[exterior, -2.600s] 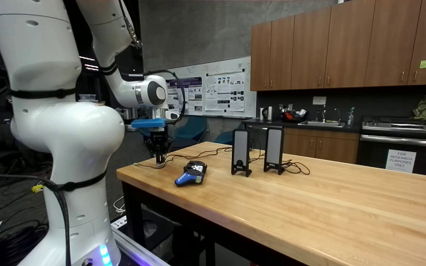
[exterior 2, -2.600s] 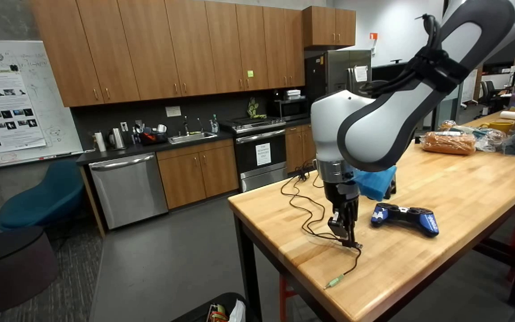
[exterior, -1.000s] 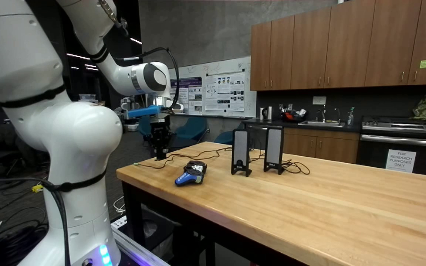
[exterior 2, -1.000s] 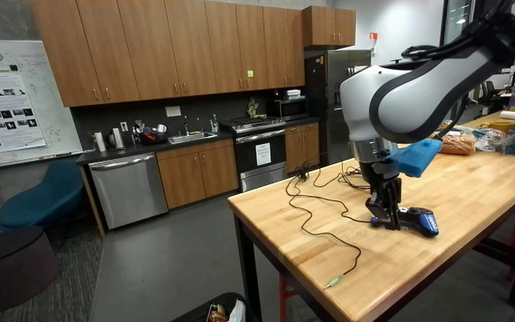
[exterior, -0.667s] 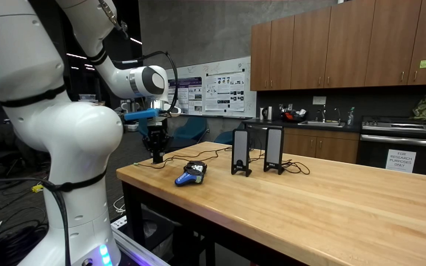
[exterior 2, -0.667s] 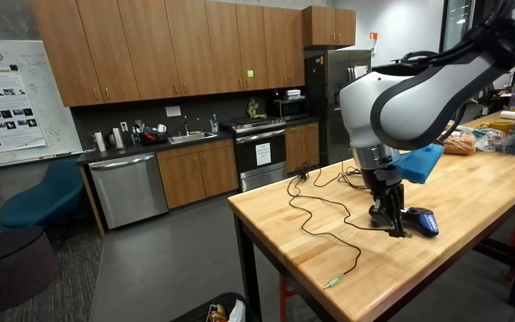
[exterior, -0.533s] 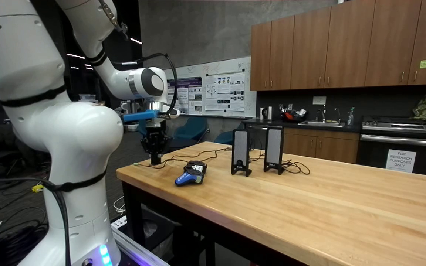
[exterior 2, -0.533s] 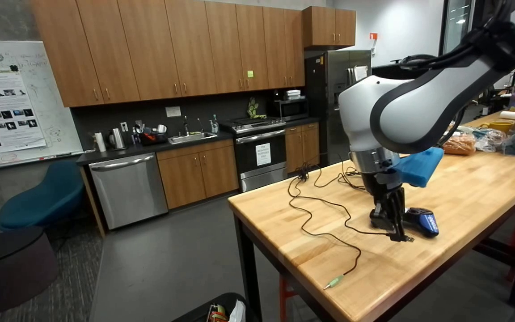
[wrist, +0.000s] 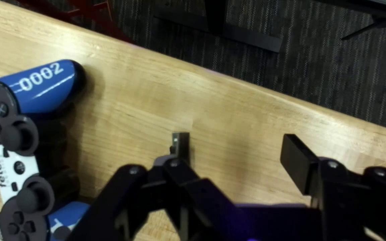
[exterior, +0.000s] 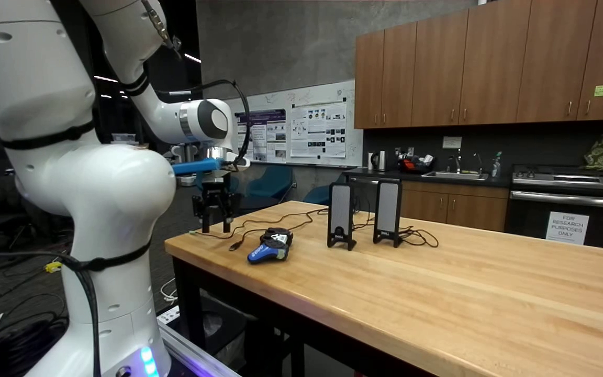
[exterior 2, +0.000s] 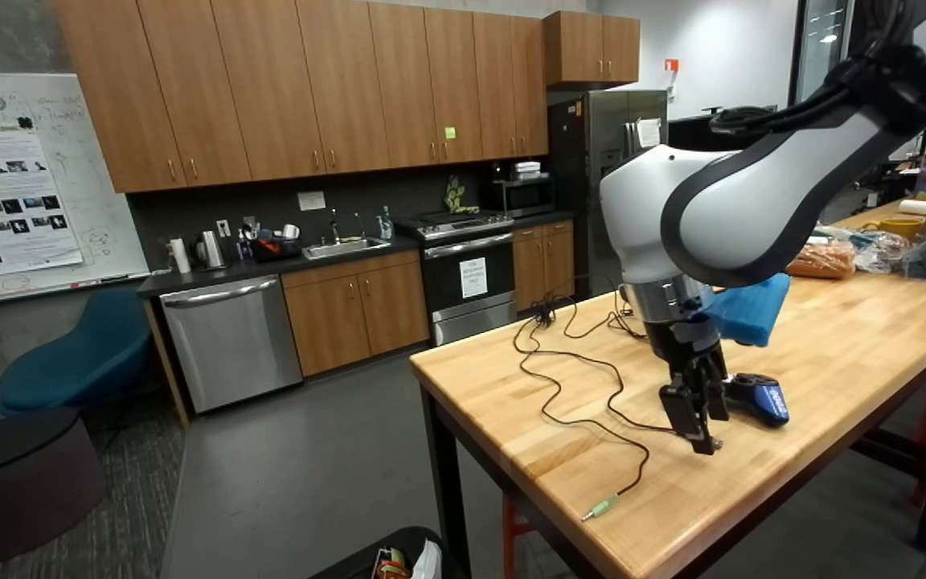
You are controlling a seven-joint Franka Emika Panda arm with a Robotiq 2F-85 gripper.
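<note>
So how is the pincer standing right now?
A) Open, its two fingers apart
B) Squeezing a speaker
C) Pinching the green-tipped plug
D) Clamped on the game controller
A: in an exterior view a gap shows between the fingers of the pincer, and the wrist view shows them well apart too.

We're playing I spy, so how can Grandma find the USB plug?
On the wooden table, find the blue and black game controller. The USB plug lies near that, by the open end effector. Its boxy metal tip sets it apart from the green plug.
</note>
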